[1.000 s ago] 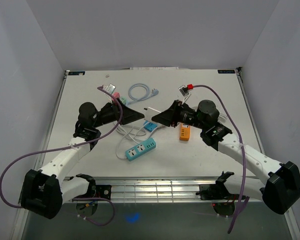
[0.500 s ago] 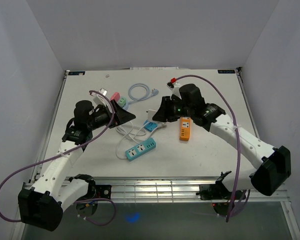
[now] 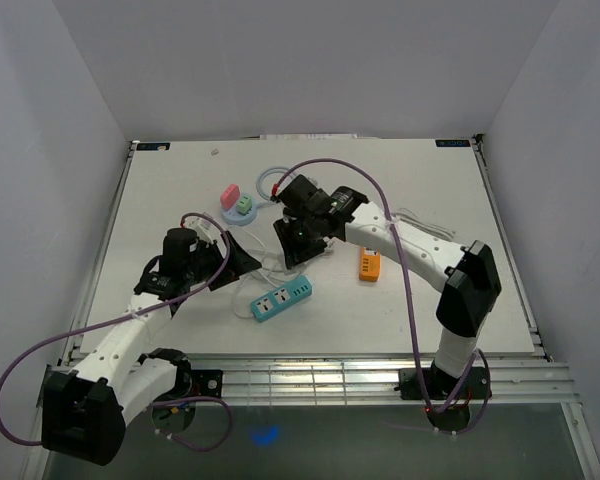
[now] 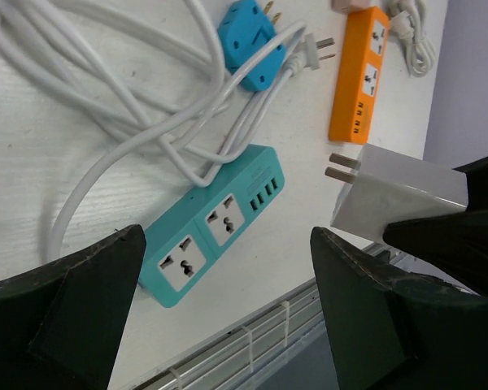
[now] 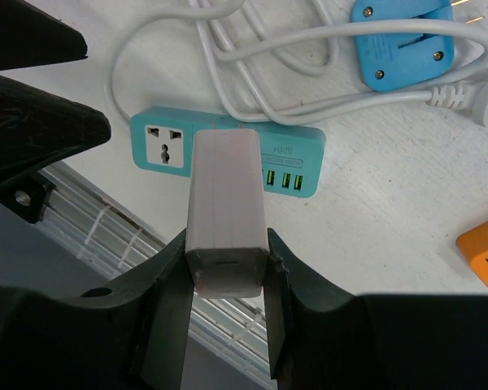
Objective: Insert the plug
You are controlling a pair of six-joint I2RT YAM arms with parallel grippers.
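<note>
My right gripper [image 5: 226, 248] is shut on a white charger plug [image 5: 225, 195] and holds it above the teal power strip [image 5: 228, 150], over the strip's middle. In the left wrist view the plug [image 4: 394, 199] hangs in the air with its two prongs pointing left, above and right of the teal strip [image 4: 211, 231]. My left gripper [image 4: 228, 325] is open and empty, its jaws wide apart beside the strip's near end. From above, the right gripper [image 3: 298, 245] sits just behind the strip [image 3: 282, 298] and the left gripper [image 3: 245, 265] to its left.
White cables [image 4: 138, 106] loop behind the teal strip. A blue adapter [image 4: 248, 41] and an orange power strip [image 3: 369, 263] lie to the right. Pink and green adapters [image 3: 238, 200] and a light blue coiled cable [image 3: 272, 180] lie farther back. The table's front rail [image 3: 310, 372] is close.
My right arm has swung left and down with the white plug, over the teal strip. My left gripper has drawn back and toward the strip's left side.
</note>
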